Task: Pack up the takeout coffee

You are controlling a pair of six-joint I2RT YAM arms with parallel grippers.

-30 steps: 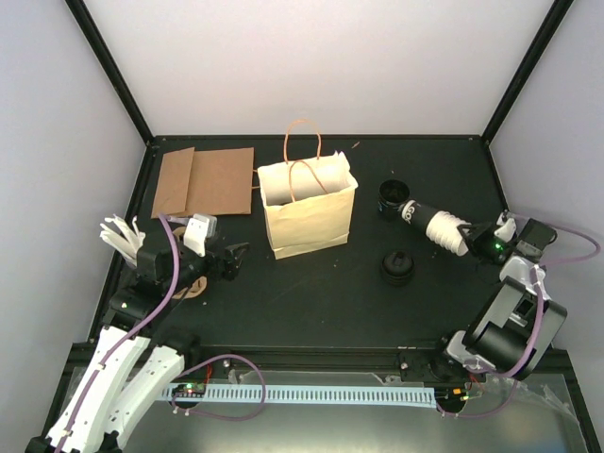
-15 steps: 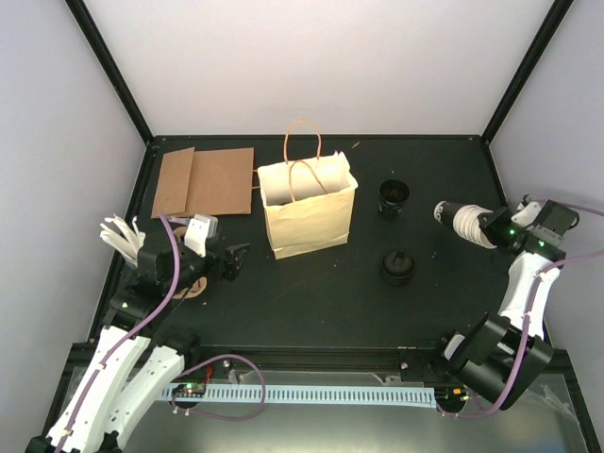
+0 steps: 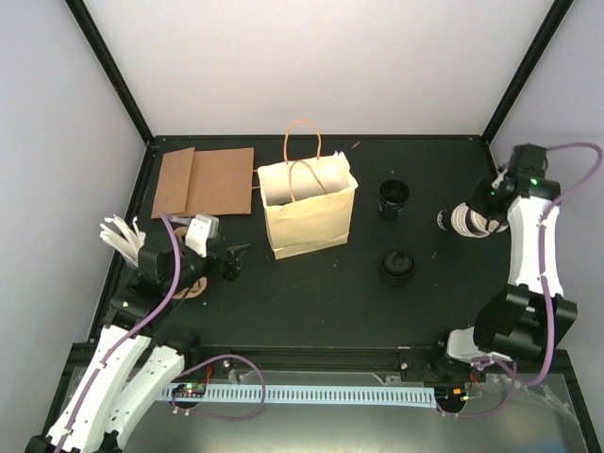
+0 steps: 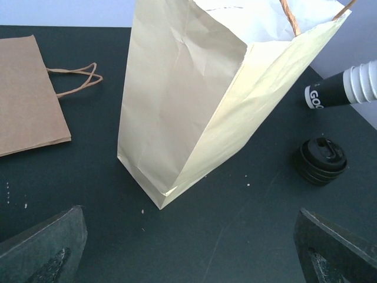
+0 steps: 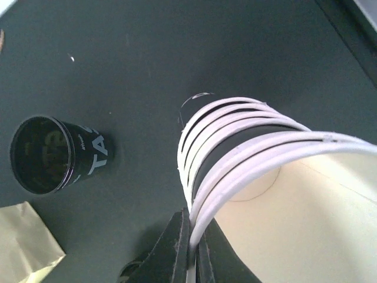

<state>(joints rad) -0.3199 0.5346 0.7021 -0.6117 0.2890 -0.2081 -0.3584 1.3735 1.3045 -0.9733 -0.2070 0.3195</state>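
My right gripper (image 5: 195,244) is shut on the rolled white rim of the takeout coffee (image 5: 294,224), a cup with a cream inside nested in a stack of white-rimmed cups with a black band. That stack (image 3: 461,219) lies sideways at the right of the table, held by the right gripper (image 3: 481,215); the left wrist view shows its black end (image 4: 344,89). The cream paper bag (image 3: 308,209) stands upright and open-topped at centre (image 4: 188,100). My left gripper (image 3: 233,260) hangs open left of the bag, nothing between its fingers (image 4: 41,250).
A single black cup (image 3: 394,196) stands between bag and stack (image 5: 53,154). A pile of black lids (image 3: 397,267) sits in front of it (image 4: 321,160). A flat brown bag (image 3: 203,181) lies back left. White folded items (image 3: 121,234) sit by the left arm.
The right arm swung from the front right toward the back right. The cup stack in its grip shifted right, away from the single black cup. The left arm stayed still.
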